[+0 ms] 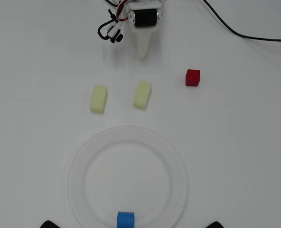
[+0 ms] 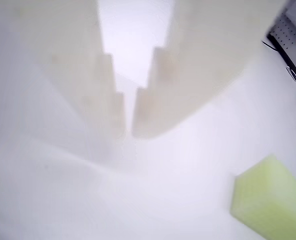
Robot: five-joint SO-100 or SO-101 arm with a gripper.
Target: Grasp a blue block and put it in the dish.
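The blue block (image 1: 126, 220) lies on the near rim of the large white dish (image 1: 176, 190) at the bottom of the overhead view. My gripper (image 1: 143, 56) is at the top of that view, far from the block and the dish, with its pale fingers pointing down toward the table. In the wrist view the gripper (image 2: 128, 132) shows its two cream fingers nearly together with only a thin gap and nothing between them. The blue block and the dish are out of the wrist view.
Two pale yellow blocks (image 1: 98, 99) (image 1: 142, 94) lie between the gripper and the dish; one shows in the wrist view (image 2: 270, 200). A red cube (image 1: 192, 77) sits to the right. A black cable (image 1: 245, 33) runs across the top right.
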